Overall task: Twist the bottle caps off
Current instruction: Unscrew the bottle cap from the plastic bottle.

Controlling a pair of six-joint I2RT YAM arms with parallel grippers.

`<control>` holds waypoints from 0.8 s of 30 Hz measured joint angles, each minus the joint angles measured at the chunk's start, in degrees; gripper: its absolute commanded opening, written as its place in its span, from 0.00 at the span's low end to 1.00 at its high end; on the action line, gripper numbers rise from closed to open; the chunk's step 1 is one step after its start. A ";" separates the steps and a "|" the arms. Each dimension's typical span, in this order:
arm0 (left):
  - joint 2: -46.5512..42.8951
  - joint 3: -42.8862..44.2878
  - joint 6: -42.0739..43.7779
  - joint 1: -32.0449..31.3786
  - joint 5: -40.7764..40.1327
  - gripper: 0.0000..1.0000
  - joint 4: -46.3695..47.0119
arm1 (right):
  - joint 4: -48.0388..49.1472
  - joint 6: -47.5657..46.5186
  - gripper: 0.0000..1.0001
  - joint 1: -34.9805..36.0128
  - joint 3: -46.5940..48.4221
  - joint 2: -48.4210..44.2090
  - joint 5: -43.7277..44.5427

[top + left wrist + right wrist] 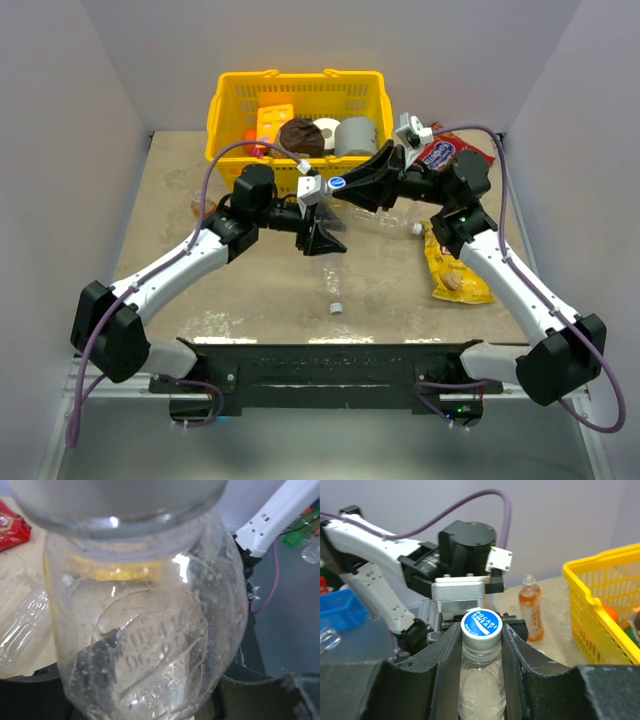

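Observation:
A clear bottle is held up over the middle of the table, and my left gripper is shut on its lower body. Its upper part fills the left wrist view and hides those fingers. My right gripper is shut on this bottle's cap, blue-faced with white lettering, which also shows from above. Another clear bottle lies on the table under the right arm. An orange bottle stands at the far left. One capped clear bottle lies near the front.
A yellow basket at the back holds a grey can, rolls and other items. A red packet and a yellow snack bag lie at the right. The clear bottle near the front lies beside the held one.

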 measured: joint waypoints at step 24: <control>-0.07 0.24 1.16 -1.05 13.55 0.20 2.54 | 17.92 14.29 0.11 -0.57 1.95 3.56 -15.72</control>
